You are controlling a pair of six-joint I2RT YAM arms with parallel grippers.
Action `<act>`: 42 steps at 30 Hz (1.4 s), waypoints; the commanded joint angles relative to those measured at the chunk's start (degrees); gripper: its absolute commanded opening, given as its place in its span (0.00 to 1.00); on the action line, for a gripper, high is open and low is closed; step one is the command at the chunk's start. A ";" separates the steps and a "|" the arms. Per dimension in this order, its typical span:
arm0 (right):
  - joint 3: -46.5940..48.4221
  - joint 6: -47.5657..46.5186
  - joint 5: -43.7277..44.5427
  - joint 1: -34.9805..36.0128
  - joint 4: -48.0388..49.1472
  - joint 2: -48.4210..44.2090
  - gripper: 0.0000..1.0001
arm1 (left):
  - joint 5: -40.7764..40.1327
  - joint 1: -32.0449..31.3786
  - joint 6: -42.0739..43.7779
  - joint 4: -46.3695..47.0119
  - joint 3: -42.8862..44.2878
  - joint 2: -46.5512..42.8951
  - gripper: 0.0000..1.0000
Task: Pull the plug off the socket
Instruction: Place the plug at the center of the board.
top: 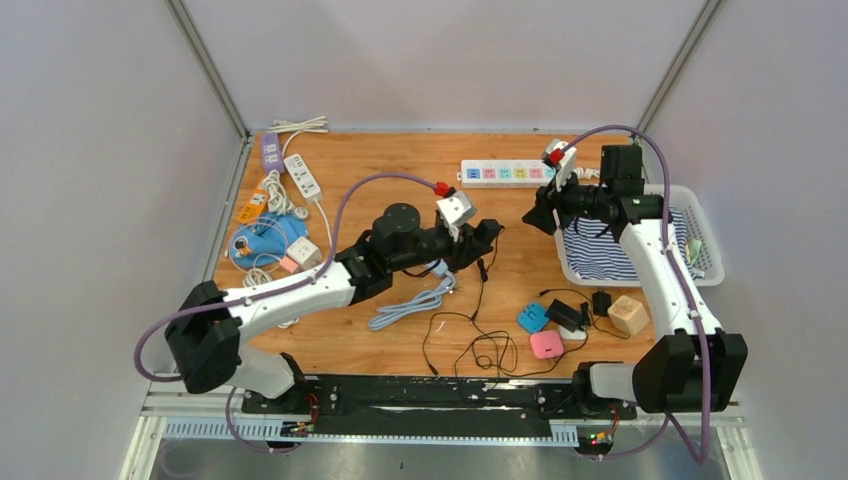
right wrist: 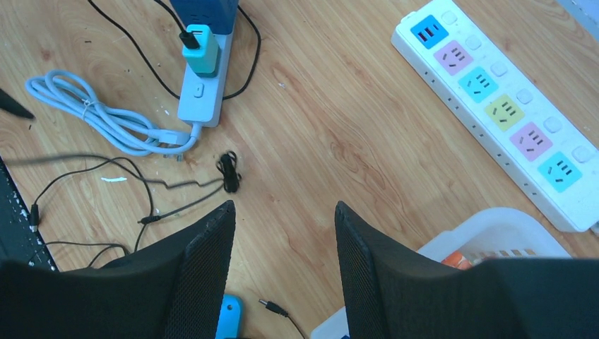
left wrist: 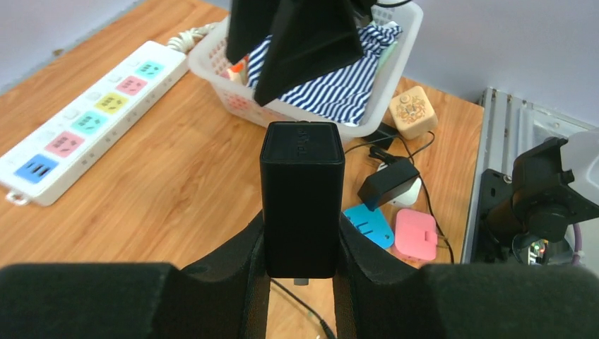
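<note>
A wooden table (top: 400, 170) fills the overhead view, with two white-and-black robot arms reaching over it from the near edge. The left arm (top: 300, 290) stretches toward the middle, and the right arm (top: 660, 270) bends over a white basket (left wrist: 233, 99) at the right side, which holds a blue-and-white striped cloth (top: 600, 255). A long white power strip (top: 507, 172) with coloured sockets lies along the far edge. A tangle of other strips and cords (top: 280, 200) sits at the far left. Near the centre, under the left arm's wrist, lies a small white socket strip (right wrist: 201, 92) with a pale blue cable (right wrist: 106, 120) coiled beside it and a teal plug (right wrist: 201, 49) seated in it. The left gripper (left wrist: 301, 233) has its fingers closed partway against both sides of a black plug (left wrist: 301, 191), an upright rectangular block held above the table. Its pins have cleared the strip. The right gripper (right wrist: 284, 212) hovers over bare wood with its fingers parted and nothing between them. Thin black cables (top: 470, 340), a wooden cube (top: 628, 314), a pink block (top: 546, 344) and a blue block (top: 532, 317) lie near the front.
</note>
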 commanded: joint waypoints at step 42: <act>-5.29 4.22 -6.09 -9.43 9.25 -0.60 0.57 | -13.43 -10.71 18.10 7.09 4.44 18.11 0.89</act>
